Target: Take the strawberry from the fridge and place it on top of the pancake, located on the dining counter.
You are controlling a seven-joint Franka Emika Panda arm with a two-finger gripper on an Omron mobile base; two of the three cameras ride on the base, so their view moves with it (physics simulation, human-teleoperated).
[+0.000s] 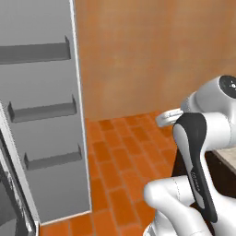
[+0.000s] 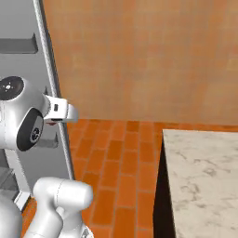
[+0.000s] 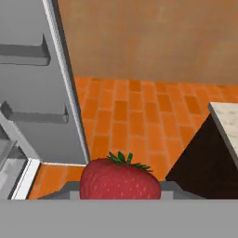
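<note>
End effector (image 3: 120, 195) is clamped on the plump dark-red strawberry with green leaves (image 3: 120, 180), held above the orange brick floor (image 3: 135, 123). Left of it the light-grey fridge door with shelf rails (image 3: 35, 93) hangs open; the beige marbled stone tabletop (image 2: 204, 176) sits off right.

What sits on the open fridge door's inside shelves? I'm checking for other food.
The fridge door carries three grey door shelves with nothing showing above their lips; their front lips hide anything lying low inside them.
</note>
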